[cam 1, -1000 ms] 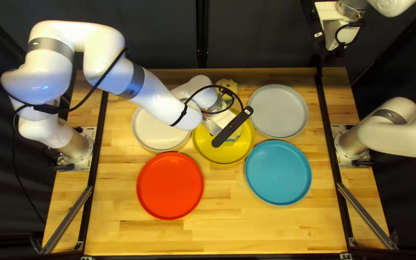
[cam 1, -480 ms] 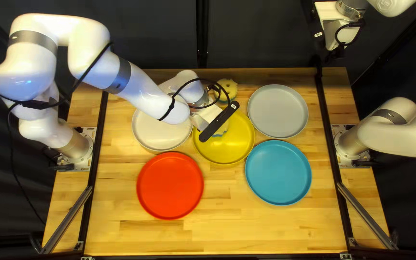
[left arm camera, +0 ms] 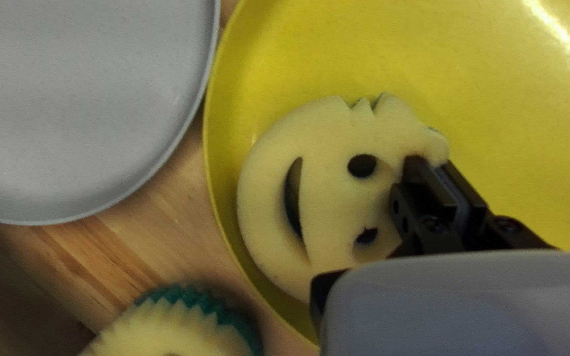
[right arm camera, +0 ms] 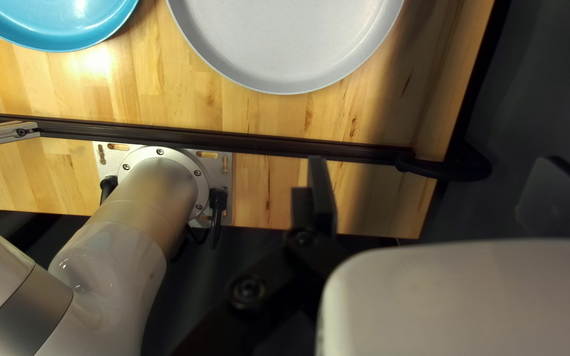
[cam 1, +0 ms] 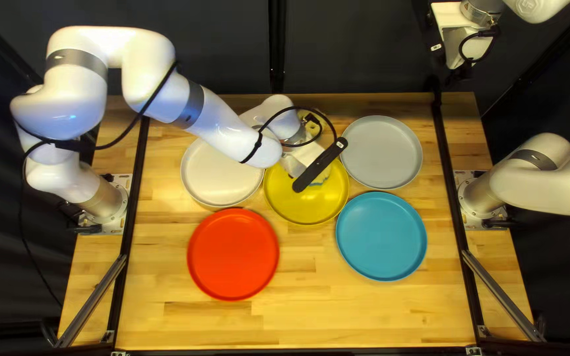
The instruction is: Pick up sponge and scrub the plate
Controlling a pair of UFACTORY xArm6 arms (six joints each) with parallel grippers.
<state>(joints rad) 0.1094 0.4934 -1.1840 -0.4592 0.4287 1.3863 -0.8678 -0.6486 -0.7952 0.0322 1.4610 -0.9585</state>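
Note:
In the top left view my left gripper (cam 1: 301,158) is over the yellow plate (cam 1: 295,206), its fingertips hidden. A round smiley sponge (cam 1: 322,177) shows partly beneath it. In the left wrist view the gripper (left arm camera: 435,168) is shut on the edge of the pale yellow sponge (left arm camera: 328,191), beside its eye holes. The sponge lies face up over the yellow plate (left arm camera: 338,46), near the rim on the grey plate's side. My right gripper (cam 1: 458,49) hangs beyond the table's far edge; in the right wrist view this gripper (right arm camera: 440,191) stands open, holding nothing.
A second sponge (left arm camera: 173,329) with a green scalloped edge rests outside the yellow plate. Around that plate are a grey plate (cam 1: 381,153), a blue plate (cam 1: 381,236), a red plate (cam 1: 233,254) and a white plate (cam 1: 216,178), partly under my left arm.
My left arm moved left with the sponge, then back right over the yellow plate, now partly covering the second sponge. The right arm stayed still.

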